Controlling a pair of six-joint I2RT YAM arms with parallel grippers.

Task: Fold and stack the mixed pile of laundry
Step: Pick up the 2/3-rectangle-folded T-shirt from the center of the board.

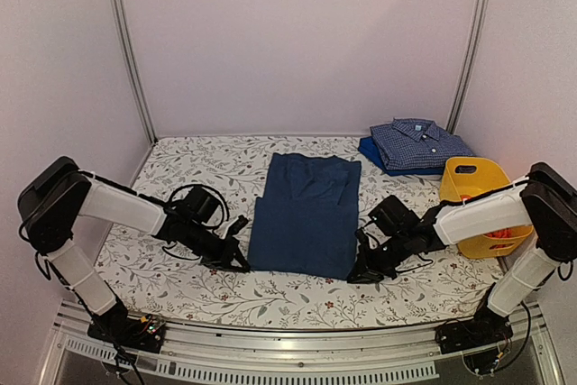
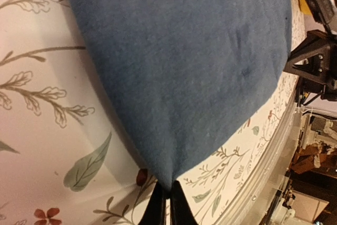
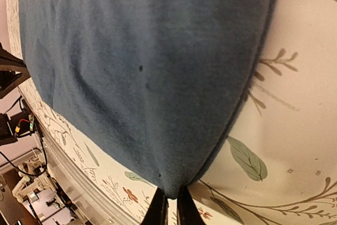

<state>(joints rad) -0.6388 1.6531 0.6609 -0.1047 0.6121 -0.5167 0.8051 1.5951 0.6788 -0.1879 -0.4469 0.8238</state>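
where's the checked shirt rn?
Top view: checked shirt lies folded at far right, on a blue garment, just behind the yellow basket and right of the navy T-shirt.

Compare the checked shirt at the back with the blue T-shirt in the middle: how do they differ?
The shirt is checked, with a collar; the T-shirt is plain. The shirt is folded into a small packet; the T-shirt lies flat with its sleeves folded in. The left gripper and right gripper each pinch a near corner of the T-shirt; no gripper touches the shirt. Both are blue.

Left hand (image 2: 168,196) and right hand (image 3: 170,201) low, both pinched shut
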